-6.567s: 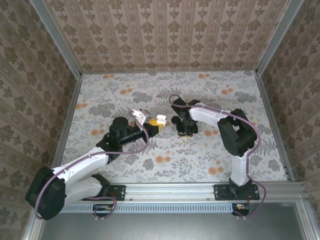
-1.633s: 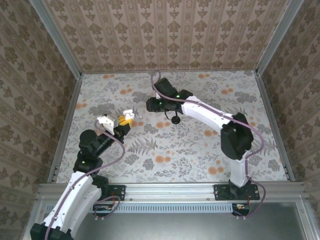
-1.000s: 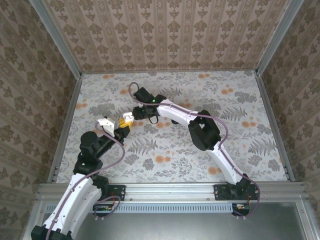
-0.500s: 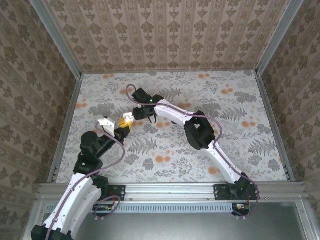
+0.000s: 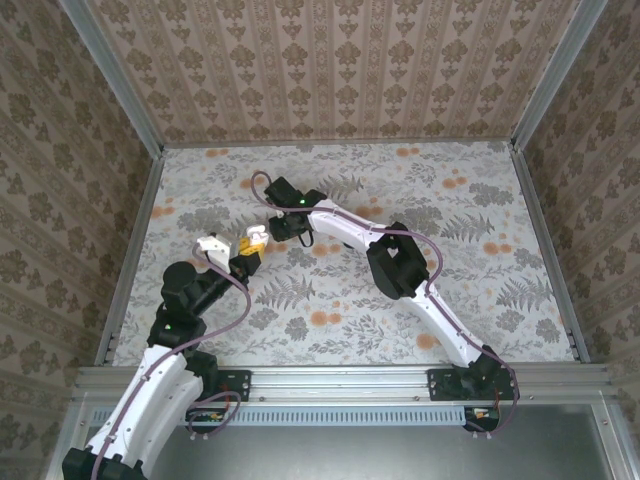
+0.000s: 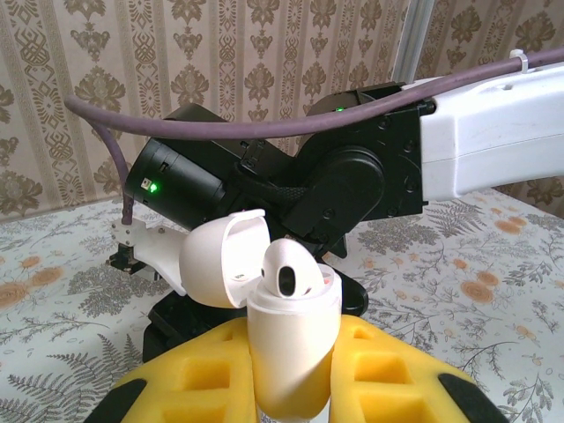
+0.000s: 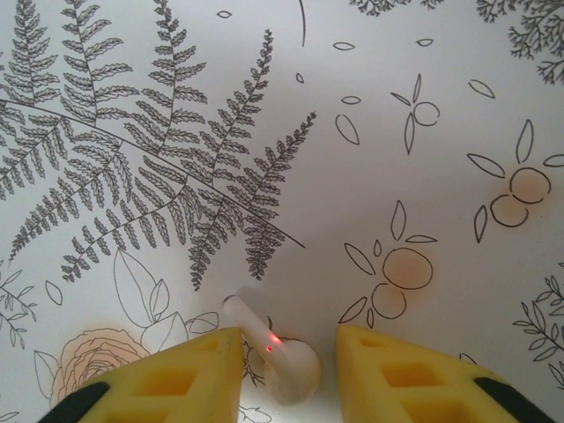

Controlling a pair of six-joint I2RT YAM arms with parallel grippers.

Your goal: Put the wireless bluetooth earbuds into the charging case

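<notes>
The charging case (image 6: pixel 286 339) stood upright with its lid (image 6: pixel 220 269) hinged back and one white earbud (image 6: pixel 291 271) seated in its mouth. The left gripper (image 6: pixel 295 379) clamped it between its yellow pads (image 6: pixel 388 370), so the opening faced up, ready for the other. The second earbud (image 7: pixel 278 352) lay on the flowered table (image 7: pixel 397 132), a red light on its stem. The right gripper (image 7: pixel 286 344) straddled it with fingers partly open and holding nothing, apparently lined up to close on it.

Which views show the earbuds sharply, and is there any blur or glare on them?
Right wrist view: the loose earbud is soft, its stem faintly ghosted, a small red spot of light on it. Left wrist view: the charging case and the seated earbud are crisp, evenly lit. Top view: too small to judge.
</notes>
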